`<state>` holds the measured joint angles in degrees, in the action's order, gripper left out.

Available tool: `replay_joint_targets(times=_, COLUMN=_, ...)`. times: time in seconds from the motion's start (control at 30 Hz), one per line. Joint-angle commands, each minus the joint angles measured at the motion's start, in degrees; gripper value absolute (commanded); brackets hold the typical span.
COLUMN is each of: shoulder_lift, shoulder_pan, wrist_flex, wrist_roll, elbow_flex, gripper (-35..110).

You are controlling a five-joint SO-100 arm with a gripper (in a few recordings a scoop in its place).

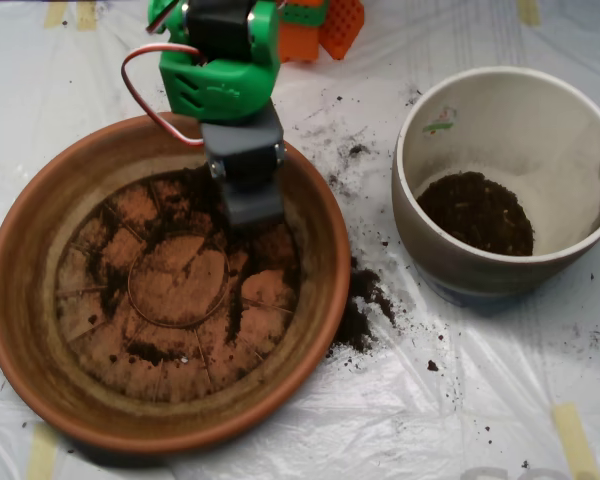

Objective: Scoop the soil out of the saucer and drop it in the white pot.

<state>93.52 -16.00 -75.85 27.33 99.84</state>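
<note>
Overhead view: the grey clamshell scoop (250,205) hangs from the green arm (220,70) with its tip down on the base of the large round terracotta saucer (25,330), toward the saucer's upper side; whether its shells are parted or hold anything cannot be told. Dark crumbly soil (215,200) lies thinly along the ridges around it. More soil is spilled on the plastic-covered table (460,400) just beside the saucer's right rim. Toward the table's right edge stands the off-white round pot (420,215), soil covering its bottom.
</note>
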Motion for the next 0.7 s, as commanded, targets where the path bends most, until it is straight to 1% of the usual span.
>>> replay_joint_targets(times=0.0, shoulder_lift=3.7, shoulder_pan=4.0, wrist_flex=-6.4, wrist_roll=-9.5, elbow_flex=-14.2, gripper=0)
replay_joint_targets(times=0.17, shoulder_lift=0.2, shoulder_pan=8.4, wrist_flex=-15.9, wrist_roll=-15.6, elbow_flex=-28.9, gripper=0)
replay_joint_targets(times=0.33, shoulder_lift=1.0, shoulder_pan=14.1, wrist_flex=-19.2, wrist_roll=-17.3, elbow_flex=-34.1, gripper=0)
replay_joint_targets(times=0.53, shoulder_lift=5.2, shoulder_pan=23.0, wrist_flex=-20.1, wrist_roll=-19.2, elbow_flex=-36.9, gripper=0)
replay_joint_targets(times=0.67, shoulder_lift=4.0, shoulder_pan=29.0, wrist_flex=-22.3, wrist_roll=-20.6, elbow_flex=-43.6, gripper=0)
